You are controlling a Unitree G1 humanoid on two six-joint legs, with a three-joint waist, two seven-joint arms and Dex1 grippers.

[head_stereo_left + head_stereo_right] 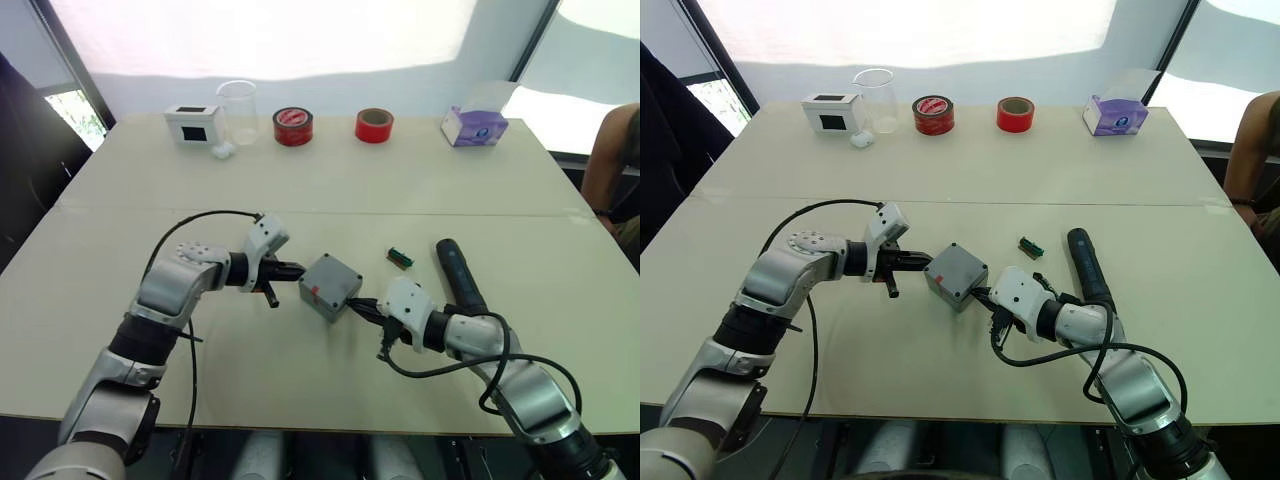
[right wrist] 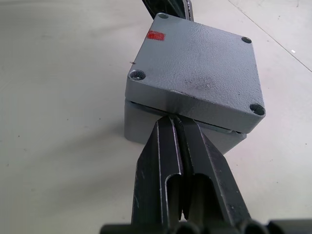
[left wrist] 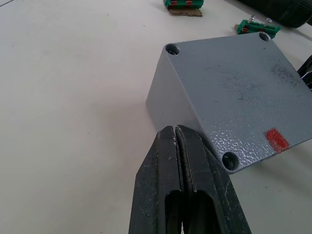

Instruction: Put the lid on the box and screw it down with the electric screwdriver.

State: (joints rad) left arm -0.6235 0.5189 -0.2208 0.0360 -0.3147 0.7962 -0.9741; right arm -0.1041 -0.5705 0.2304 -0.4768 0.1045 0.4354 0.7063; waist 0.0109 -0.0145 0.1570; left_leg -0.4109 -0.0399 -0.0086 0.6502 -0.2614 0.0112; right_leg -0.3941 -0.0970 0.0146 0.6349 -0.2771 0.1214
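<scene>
The grey box [image 2: 141,124] stands mid-table with the flat grey lid [image 1: 332,280] on top, a little askew so a seam shows; a red mark [image 3: 278,140] sits by one corner screw hole. My left gripper [image 1: 298,270] is shut, its tips against the box's left side just below the lid's corner [image 3: 229,160]. My right gripper [image 1: 358,305] is shut too, its tips at the seam on the box's right side [image 2: 173,119]. The black electric screwdriver [image 1: 458,272] lies on the table to the right of the box, beyond my right wrist.
A small green connector [image 1: 400,257] lies between box and screwdriver. Along the far edge stand a white box with a black screen [image 1: 192,123], a clear beaker [image 1: 238,112], two red tape rolls [image 1: 293,126] [image 1: 374,125] and a purple tissue box [image 1: 473,126]. A person's arm [image 1: 612,165] shows at far right.
</scene>
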